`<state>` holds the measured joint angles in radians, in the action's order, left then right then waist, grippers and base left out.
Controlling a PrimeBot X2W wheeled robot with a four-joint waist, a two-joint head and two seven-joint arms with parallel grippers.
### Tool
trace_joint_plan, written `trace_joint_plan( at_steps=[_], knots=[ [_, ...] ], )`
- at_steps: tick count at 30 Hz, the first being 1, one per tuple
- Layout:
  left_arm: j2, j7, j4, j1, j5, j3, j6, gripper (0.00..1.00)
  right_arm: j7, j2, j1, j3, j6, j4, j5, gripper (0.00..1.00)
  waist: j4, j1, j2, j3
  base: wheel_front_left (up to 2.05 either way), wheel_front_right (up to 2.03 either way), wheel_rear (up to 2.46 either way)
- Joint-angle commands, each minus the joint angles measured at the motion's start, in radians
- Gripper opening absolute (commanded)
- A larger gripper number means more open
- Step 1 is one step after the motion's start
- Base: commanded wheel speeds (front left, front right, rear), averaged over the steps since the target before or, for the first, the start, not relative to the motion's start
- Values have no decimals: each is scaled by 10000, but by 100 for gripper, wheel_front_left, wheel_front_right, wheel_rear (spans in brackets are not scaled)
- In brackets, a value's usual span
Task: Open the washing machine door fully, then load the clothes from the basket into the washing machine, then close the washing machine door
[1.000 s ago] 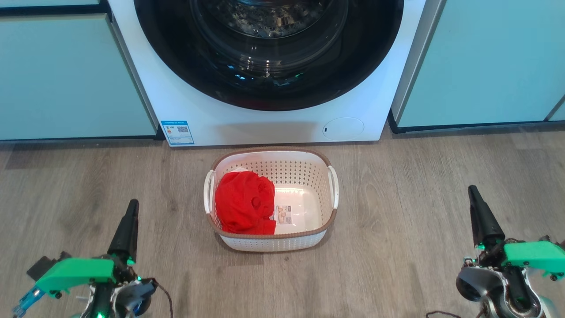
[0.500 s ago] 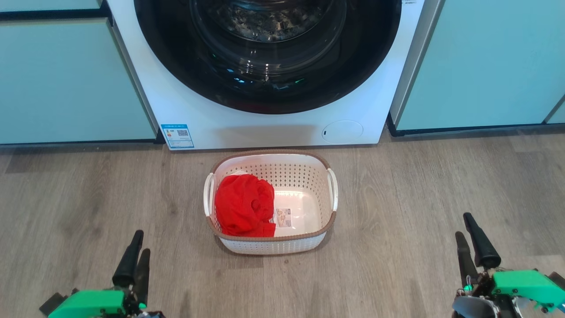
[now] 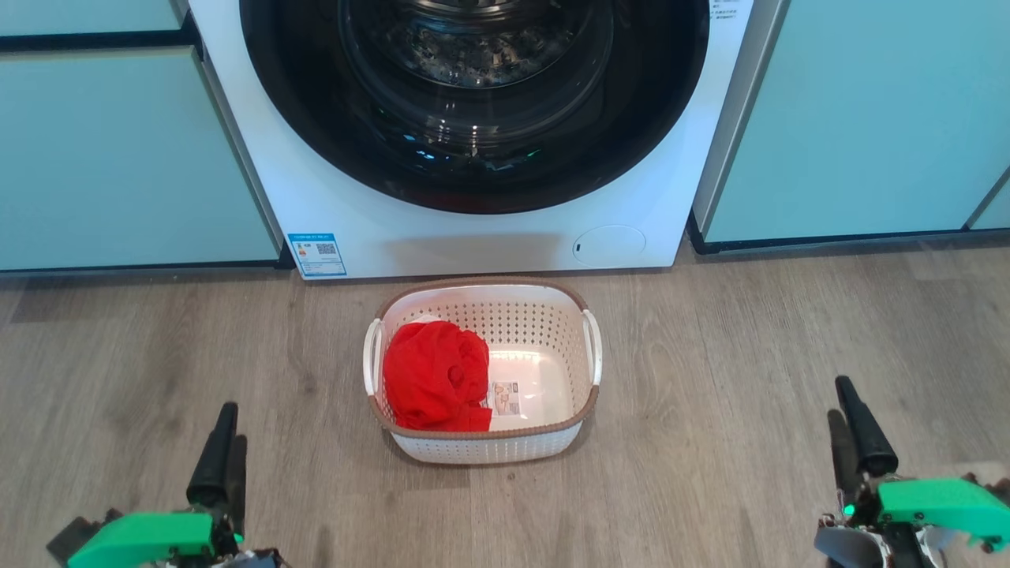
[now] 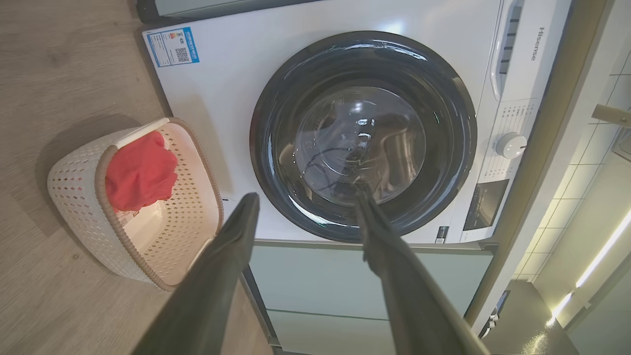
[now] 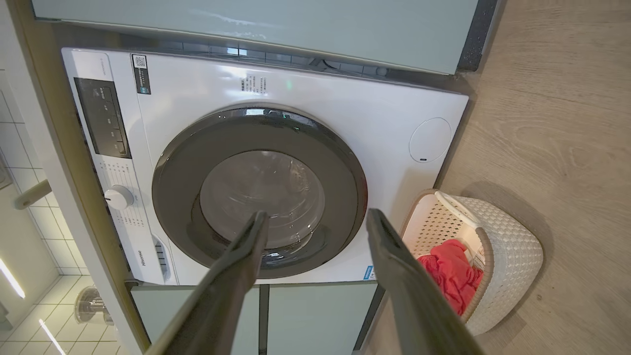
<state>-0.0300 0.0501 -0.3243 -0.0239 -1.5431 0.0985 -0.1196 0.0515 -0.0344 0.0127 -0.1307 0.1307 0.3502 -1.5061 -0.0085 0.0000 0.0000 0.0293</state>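
washing machine door (image 3: 473, 102) shut, 12 o'clock in head view. probably rigid, hinged, glossy rim slippery; best hooked behind rim edge, handle recess not discernible. basket (image 3: 489, 450) on floor (image 3: 750, 331) at door's 6 o'clock, red clothes (image 3: 434, 375) at its 9 o'clock end. left gripper (image 4: 306, 197) 7 o'clock, right gripper (image 5: 318, 214) 5 o'clock, both spread, empty.

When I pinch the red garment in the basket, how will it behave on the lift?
Probably floppy: the clothes lie bunched and creased, so they should drape and trail. Likely light; the basket might shift if fabric snags its perforated wall.
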Motion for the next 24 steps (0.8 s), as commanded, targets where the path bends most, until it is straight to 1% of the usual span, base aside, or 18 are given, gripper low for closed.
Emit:
trace_joint_plan(
  at_steps=[1, 16, 21, 24],
  knots=[
    [-65, -132, 471, 296, 266, 167, -22, 100, -123, -73, -459, -50, 0, -450, 308, 100, 2, 0, 0, 16, 0, 0, 0],
    [-85, -570, 1333, 526, 2136, 614, -34, 100, -565, -85, -718, -70, 0, -1518, 3023, 100, 148, 0, 0, 48, 0, 0, 0],
    [-92, -717, 1818, 611, 2897, 737, 104, 100, -713, -90, -807, 43, 0, -1955, 3971, 100, 207, 0, 0, 73, 0, 0, 0],
    [-96, -805, 2243, 632, 3492, 690, 307, 100, -801, -92, -865, 145, 0, -2224, 4538, 100, 239, 0, 0, 92, 0, 0, 0]
  ],
)
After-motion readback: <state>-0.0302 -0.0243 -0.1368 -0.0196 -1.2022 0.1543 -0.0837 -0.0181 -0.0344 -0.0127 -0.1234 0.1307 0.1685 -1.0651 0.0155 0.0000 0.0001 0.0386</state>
